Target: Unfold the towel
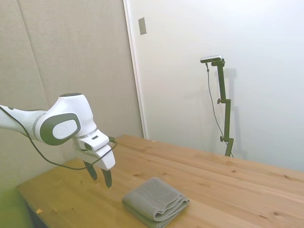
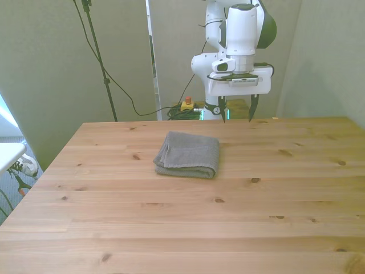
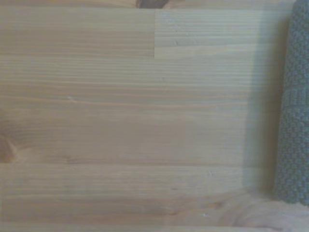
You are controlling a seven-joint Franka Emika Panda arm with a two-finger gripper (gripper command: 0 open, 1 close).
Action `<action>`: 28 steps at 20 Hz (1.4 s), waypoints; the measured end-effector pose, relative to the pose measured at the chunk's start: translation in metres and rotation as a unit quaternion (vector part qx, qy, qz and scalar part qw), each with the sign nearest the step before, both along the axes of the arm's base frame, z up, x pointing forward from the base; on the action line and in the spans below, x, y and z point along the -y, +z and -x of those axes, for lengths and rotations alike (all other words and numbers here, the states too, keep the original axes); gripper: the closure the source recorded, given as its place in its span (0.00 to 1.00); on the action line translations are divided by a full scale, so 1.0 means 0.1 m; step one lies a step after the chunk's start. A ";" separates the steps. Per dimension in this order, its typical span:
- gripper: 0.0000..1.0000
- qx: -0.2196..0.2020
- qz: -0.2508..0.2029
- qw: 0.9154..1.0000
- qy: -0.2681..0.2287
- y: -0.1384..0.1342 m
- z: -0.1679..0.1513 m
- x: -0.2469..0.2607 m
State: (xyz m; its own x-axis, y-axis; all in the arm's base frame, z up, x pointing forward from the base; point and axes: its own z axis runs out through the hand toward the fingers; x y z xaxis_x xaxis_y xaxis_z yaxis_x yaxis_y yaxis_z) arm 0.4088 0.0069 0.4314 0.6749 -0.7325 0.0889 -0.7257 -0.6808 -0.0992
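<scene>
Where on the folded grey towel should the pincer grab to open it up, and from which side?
Probably the top layer at the towel's open edge, where stacked layers show, on the front view's left and nearest the camera. The rounded fold is on that view's right. The open pincer hangs clear behind it, so come down from above and pinch only the upper layer.

The towel (image 1: 155, 204), just beside the claw (image 1: 98, 175), is matt grey looped terry cloth; under both, the table (image 2: 182, 222) is smooth, knotty pale wood. The claw's housing is glossy white plastic.

A wooden table (image 2: 171, 217) fills the foreground; a sneaker (image 2: 23, 166) lies on the floor beside it.
</scene>
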 end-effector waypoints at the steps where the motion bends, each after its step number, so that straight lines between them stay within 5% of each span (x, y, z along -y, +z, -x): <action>1: 0.00 0.000 -0.001 1.000 0.000 0.00 0.00 0.00; 6: 0.00 0.007 -0.013 0.999 -0.042 0.07 -0.04 0.36; 11: 0.00 0.035 -0.030 0.992 -0.122 0.30 -0.05 1.45; 16: 0.00 0.028 -0.046 0.984 -0.170 0.14 0.05 2.43; 28: 0.00 0.005 -0.062 0.987 -0.147 -0.38 0.07 2.43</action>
